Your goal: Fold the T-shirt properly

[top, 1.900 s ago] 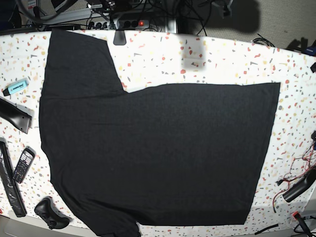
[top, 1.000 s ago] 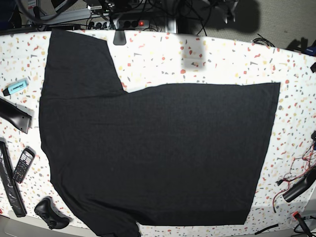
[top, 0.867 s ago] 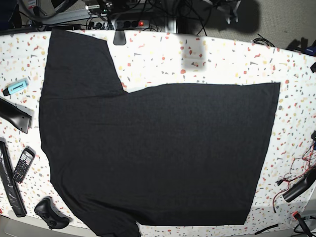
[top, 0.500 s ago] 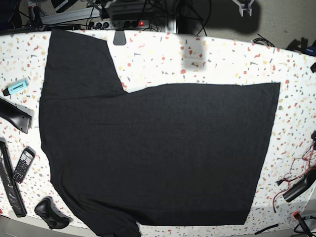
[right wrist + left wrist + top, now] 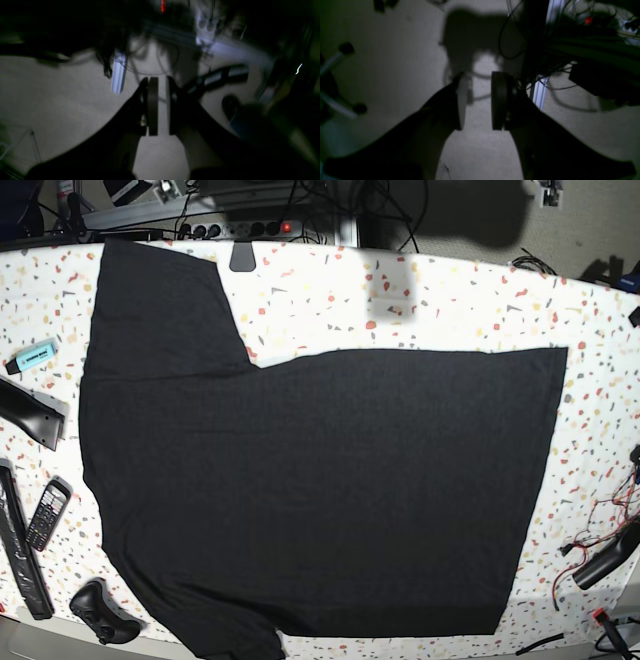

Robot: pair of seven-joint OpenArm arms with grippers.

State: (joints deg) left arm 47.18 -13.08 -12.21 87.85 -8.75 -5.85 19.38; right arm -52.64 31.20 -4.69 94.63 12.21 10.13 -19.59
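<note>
The black T-shirt (image 5: 320, 490) lies flat on the speckled table (image 5: 450, 300), plain side up, with no print showing. One sleeve (image 5: 160, 300) points to the far left, the other (image 5: 230, 635) lies at the near edge, and the hem is at the right. Both grippers are off the shirt, behind the table's far edge. In the left wrist view my left gripper (image 5: 478, 100) is open and empty above the grey floor. In the right wrist view my right gripper (image 5: 162, 106) is almost shut, with only a thin slit, and empty. That view is blurred.
At the left lie a blue highlighter (image 5: 32, 355), a keypad handset (image 5: 46, 513), black bars (image 5: 18, 550) and a black controller (image 5: 100, 612). Red and black cables (image 5: 600, 530) lie at the right edge. A power strip (image 5: 260, 225) and cables sit behind the table.
The shirt has not moved. The arm parts at the top edge of the base view have shifted, the one on the right moving further right.
</note>
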